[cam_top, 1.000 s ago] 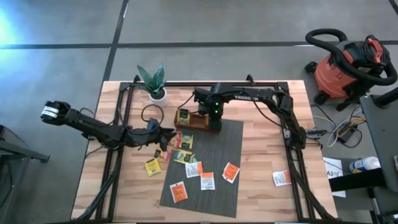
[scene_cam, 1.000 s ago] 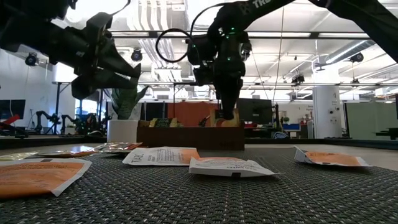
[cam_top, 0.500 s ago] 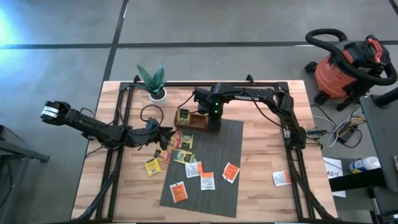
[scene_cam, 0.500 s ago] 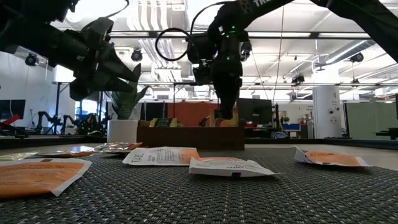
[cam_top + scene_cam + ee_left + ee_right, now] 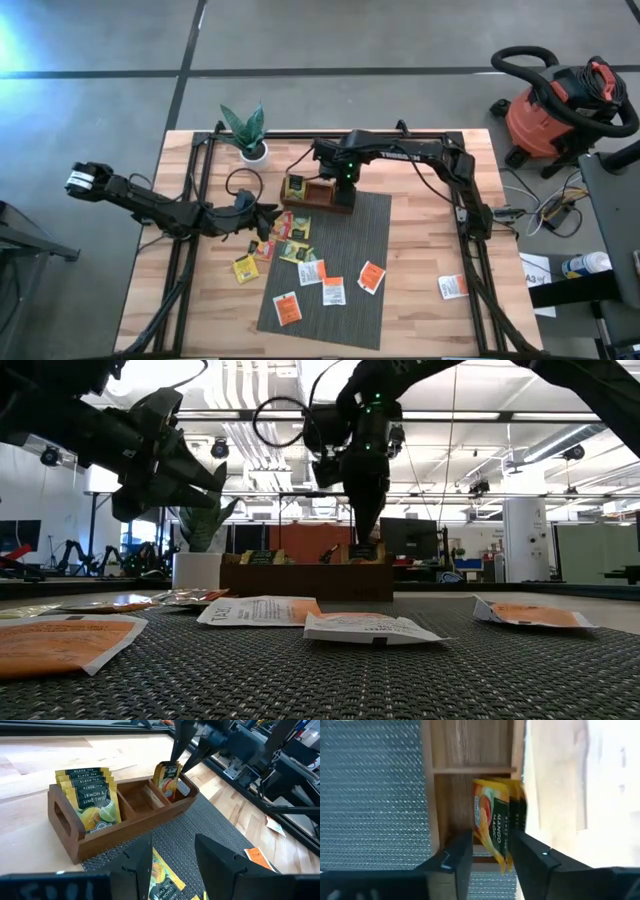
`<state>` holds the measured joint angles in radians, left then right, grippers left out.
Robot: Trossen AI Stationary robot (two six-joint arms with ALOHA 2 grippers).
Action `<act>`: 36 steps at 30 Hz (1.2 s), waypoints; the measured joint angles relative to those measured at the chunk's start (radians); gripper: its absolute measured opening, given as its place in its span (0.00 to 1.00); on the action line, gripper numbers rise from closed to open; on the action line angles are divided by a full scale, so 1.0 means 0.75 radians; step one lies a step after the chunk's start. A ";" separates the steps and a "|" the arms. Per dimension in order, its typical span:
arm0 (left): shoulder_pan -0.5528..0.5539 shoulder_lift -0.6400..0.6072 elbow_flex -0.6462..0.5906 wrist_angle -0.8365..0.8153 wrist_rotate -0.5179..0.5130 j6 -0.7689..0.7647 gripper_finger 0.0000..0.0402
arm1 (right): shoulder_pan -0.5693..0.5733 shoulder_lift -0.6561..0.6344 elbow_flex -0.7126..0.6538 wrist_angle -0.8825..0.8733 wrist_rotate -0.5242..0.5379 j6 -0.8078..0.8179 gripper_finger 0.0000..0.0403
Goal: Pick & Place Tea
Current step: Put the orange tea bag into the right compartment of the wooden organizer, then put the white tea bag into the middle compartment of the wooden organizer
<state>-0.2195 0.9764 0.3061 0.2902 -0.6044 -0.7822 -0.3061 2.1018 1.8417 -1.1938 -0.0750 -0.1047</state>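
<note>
A brown wooden tray (image 5: 318,192) stands at the far end of the grey mat (image 5: 345,245). Yellow lemon tea sachets (image 5: 92,800) stand upright in its left compartment, and mango sachets (image 5: 167,777) stand in its right end compartment. My right gripper (image 5: 184,755) points down just above the mango sachets (image 5: 495,820). It is open, with a finger on either side of their tops. Several loose tea sachets (image 5: 325,290) lie flat on the mat and on the wood beside it. My left gripper (image 5: 175,870) hovers open to the left of the tray with nothing between its fingers.
A potted plant (image 5: 246,135) stands at the far left, close to the tray. One sachet (image 5: 452,286) lies alone near the right rail. Dark frame rails (image 5: 470,230) run along both sides of the table. A red vacuum (image 5: 560,105) stands on the floor beyond the right edge.
My right gripper has opened above the tray's right end compartment and let go of a mango sachet. The sachet now stands in that compartment with the others. My left arm has kept still.
</note>
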 joint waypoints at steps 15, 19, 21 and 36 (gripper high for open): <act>0.000 0.000 0.001 -0.021 0.172 -0.075 0.35 | 0.007 -0.291 0.020 -0.035 0.063 0.102 0.34; -0.004 -0.001 0.001 -0.035 0.385 -0.140 0.35 | 0.051 -0.375 -0.104 -0.042 -0.035 0.189 0.32; -0.022 -0.001 0.001 -0.058 0.455 -0.173 0.35 | 0.098 -0.403 -0.177 -0.034 -0.097 0.238 0.31; -0.356 -0.001 0.029 -0.344 0.482 -0.274 0.35 | 0.437 -0.423 -0.646 0.424 -0.197 0.695 0.29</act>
<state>-0.4866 0.9760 0.3279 0.0326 -0.2432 -0.9877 0.0220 1.7844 1.3570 -0.8757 -0.2226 0.4168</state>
